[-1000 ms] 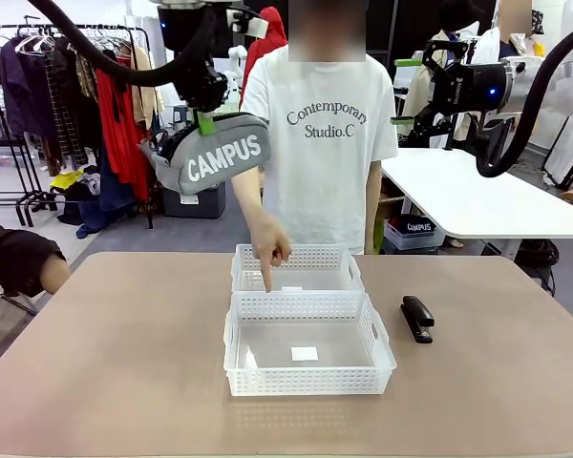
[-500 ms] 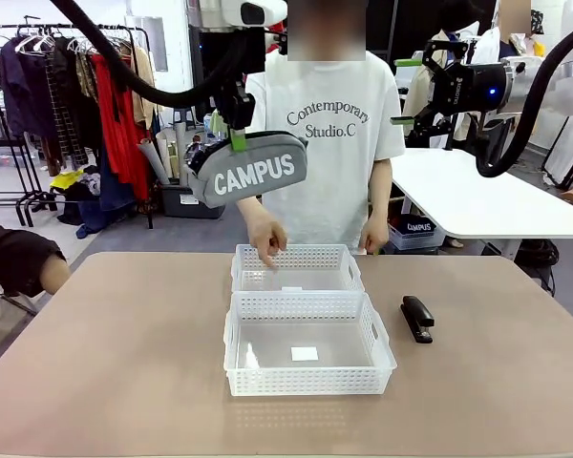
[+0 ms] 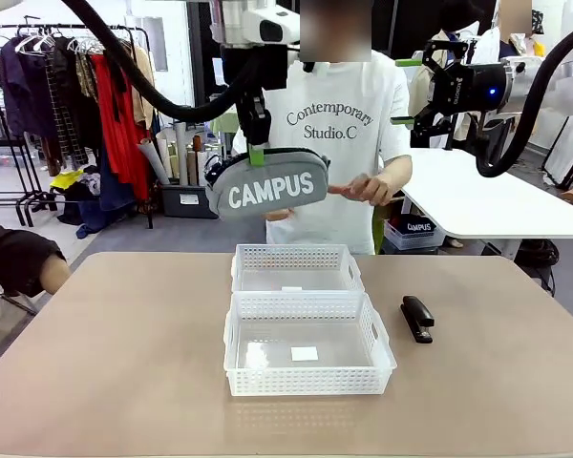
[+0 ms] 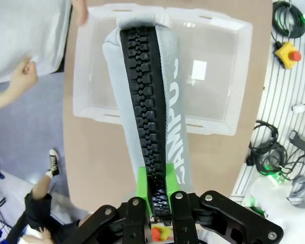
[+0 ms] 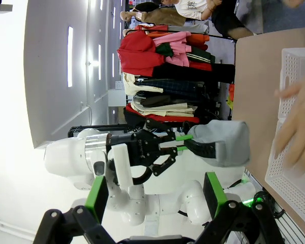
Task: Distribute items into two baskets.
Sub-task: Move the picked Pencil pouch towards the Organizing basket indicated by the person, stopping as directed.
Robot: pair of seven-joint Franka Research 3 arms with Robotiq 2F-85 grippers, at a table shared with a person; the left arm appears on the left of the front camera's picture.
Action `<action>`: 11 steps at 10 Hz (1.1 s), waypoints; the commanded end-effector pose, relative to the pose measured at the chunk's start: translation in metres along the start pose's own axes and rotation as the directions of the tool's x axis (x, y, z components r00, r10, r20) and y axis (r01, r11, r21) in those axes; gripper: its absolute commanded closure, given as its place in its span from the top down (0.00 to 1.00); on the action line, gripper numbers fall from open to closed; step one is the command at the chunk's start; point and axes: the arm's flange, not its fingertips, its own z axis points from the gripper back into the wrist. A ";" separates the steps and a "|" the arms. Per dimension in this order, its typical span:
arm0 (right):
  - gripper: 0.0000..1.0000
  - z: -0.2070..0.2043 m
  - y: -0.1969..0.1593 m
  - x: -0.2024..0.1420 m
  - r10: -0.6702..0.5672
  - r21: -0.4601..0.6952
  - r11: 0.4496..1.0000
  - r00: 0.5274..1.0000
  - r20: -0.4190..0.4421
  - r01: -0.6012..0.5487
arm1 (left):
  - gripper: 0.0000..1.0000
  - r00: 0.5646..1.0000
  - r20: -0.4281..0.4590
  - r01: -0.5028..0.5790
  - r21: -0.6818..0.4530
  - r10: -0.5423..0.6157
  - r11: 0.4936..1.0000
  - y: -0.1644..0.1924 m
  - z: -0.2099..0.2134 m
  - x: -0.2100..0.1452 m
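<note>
The left gripper (image 3: 256, 155) is clamped on the zipper edge of the grey pouch (image 3: 270, 187), holding it in the air over two baskets. The far basket (image 3: 297, 256) touches the near basket (image 3: 307, 384) mid-table. A person's hand (image 3: 368, 189) is just beside the pouch. The stapler (image 3: 417, 318) lies toward the table's right edge. The right gripper (image 3: 404, 92) is raised, wide open and empty.

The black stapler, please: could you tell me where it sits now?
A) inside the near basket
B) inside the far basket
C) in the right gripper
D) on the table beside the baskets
D: the stapler lies flat on the table, to the right of the near basket and outside it.
</note>
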 end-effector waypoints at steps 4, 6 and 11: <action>1.00 0.000 0.001 0.000 0.002 0.001 1.000 1.000 0.004 -0.002 | 0.00 0.996 -0.024 0.086 -0.045 -0.087 0.995 -0.025 -0.041 0.001; 1.00 0.000 0.001 0.000 0.002 0.001 1.000 1.000 0.004 -0.002 | 0.00 0.996 -0.012 0.085 -0.067 -0.086 0.994 -0.033 -0.045 0.001; 1.00 0.000 0.001 0.000 0.002 0.001 1.000 1.000 0.004 -0.002 | 0.00 0.996 -0.047 0.071 -0.065 -0.074 0.995 -0.025 -0.048 0.010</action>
